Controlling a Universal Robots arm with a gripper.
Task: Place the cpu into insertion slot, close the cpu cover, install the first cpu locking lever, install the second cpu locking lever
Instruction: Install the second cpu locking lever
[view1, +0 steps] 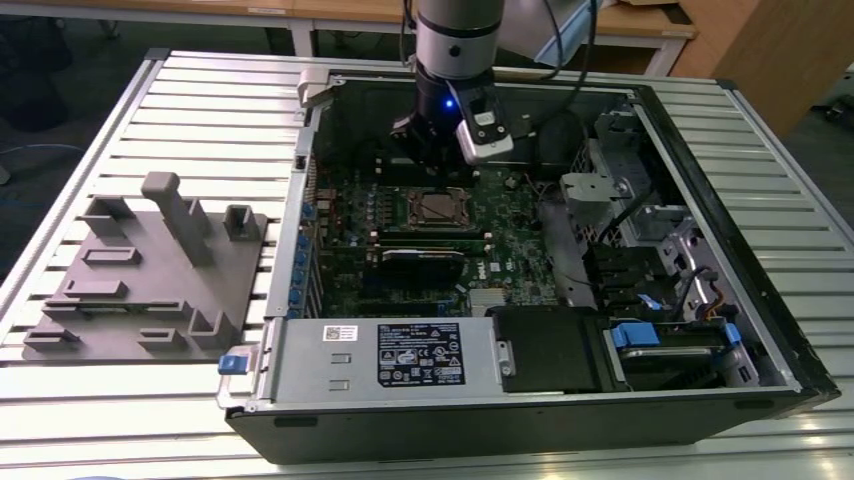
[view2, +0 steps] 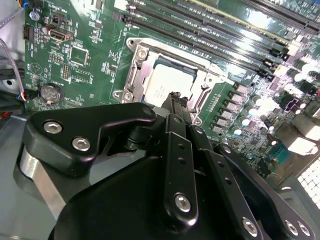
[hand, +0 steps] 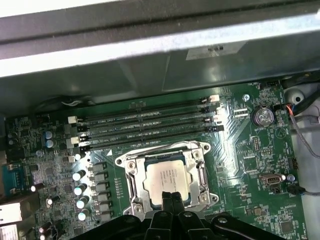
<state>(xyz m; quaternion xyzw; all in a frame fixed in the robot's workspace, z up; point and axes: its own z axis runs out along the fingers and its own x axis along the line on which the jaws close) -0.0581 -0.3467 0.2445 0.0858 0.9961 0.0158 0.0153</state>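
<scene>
Closed hand (hand: 171, 201) over cpu (hand: 167, 179); exterior view: grey jig (view1: 147, 280) beside case (view1: 747, 330).

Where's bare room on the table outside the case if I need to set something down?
The slatted table is bare between the grey fixture block and its far edge, on the exterior view's left of the case. A narrow bare strip runs along the near edge, in front of the case. Inside is crowded: the gripper hangs above the socket, with boards and cables packed around.

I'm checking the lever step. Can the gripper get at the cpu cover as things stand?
Probably yes: the gripper hangs just above the cpu cover, closed over the cpu, with nothing between them.
</scene>
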